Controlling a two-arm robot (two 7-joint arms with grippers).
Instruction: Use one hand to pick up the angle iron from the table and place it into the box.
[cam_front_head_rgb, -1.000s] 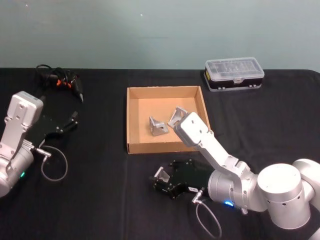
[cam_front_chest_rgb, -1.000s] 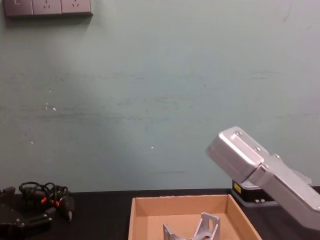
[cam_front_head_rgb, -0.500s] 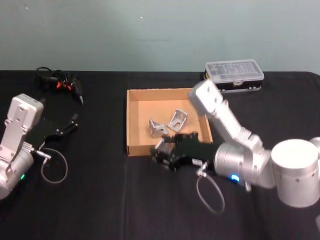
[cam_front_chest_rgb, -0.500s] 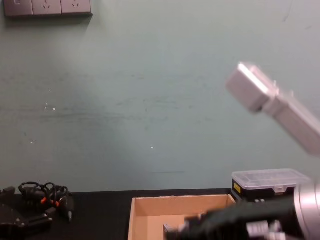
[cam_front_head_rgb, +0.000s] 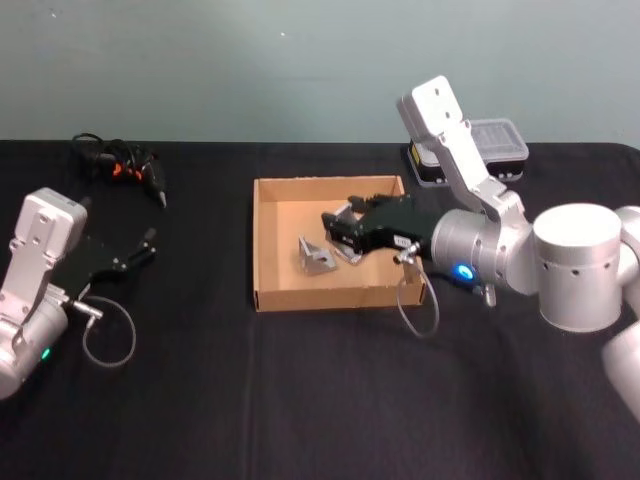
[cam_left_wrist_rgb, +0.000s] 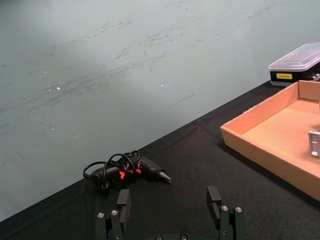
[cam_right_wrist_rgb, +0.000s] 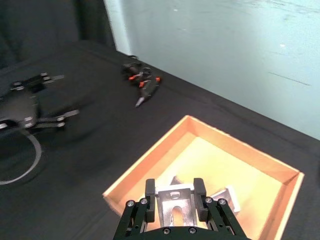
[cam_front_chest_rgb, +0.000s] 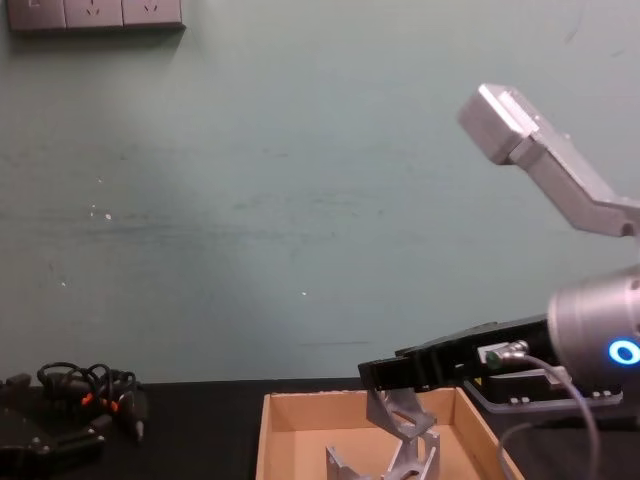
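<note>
Right gripper (cam_front_head_rgb: 335, 226) clamped on an angle iron (cam_right_wrist_rgb: 174, 201), held above the cardboard box (cam_front_head_rgb: 268, 245) interior, toward its right side. Two more angle irons (cam_front_head_rgb: 316, 254) lie on the box floor below. Box sits mid-table (cam_front_head_rgb: 200, 400). Left gripper (cam_left_wrist_rgb: 170, 210) at far left, fingers spread, low over the table, near a black corded tool (cam_left_wrist_rgb: 125, 170).

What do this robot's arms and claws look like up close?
Both arms are silver-grey metal with chunky rounded joints, each carrying a looping grey cable. The right end effector and left end effector are black with slim fingers studded with small screws. A blue light glows on the right arm.
</note>
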